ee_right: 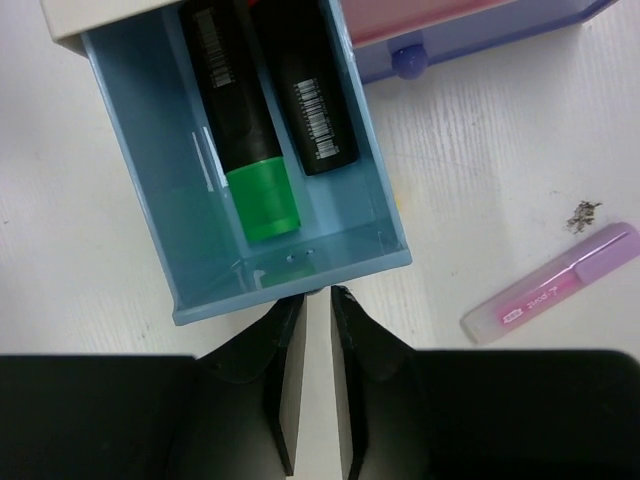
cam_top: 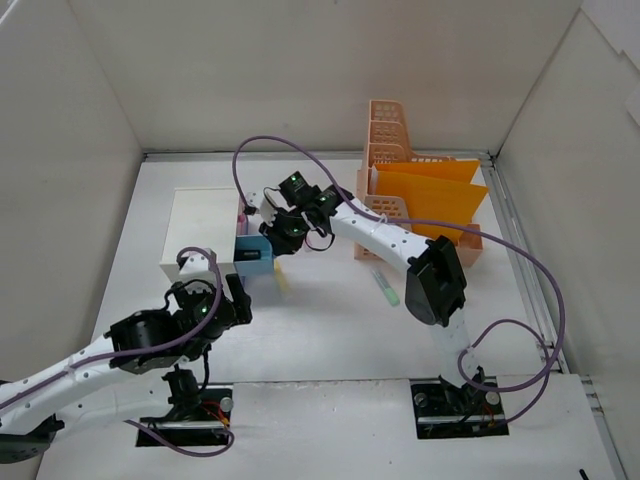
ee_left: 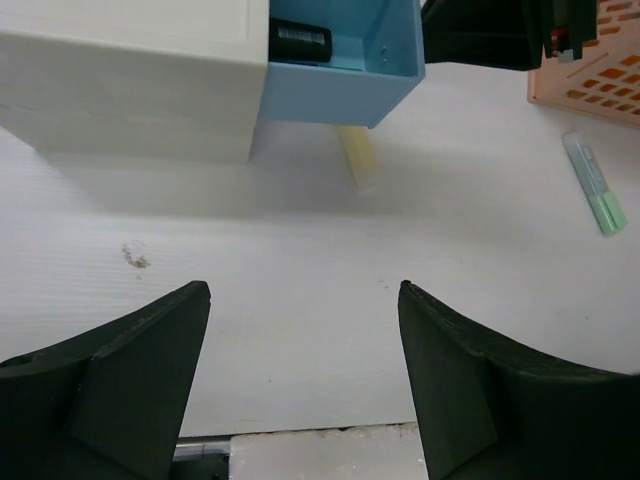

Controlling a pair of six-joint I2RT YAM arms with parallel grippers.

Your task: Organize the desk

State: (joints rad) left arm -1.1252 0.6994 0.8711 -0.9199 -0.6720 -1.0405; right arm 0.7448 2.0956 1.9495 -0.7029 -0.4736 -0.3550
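Spread wide and empty, the left gripper (ee_left: 303,300) is held above the desk (ee_left: 300,230). The right gripper (ee_right: 318,305) is nearly closed at the front of the blue drawer (ee_right: 140,170); whether anything is gripped cannot be told.

The top camera looks down from high at the near side over the whole desk (cam_top: 330,330). The left wrist camera looks down across it toward the drawer (ee_left: 330,95); the right wrist camera peers closely down into that drawer.
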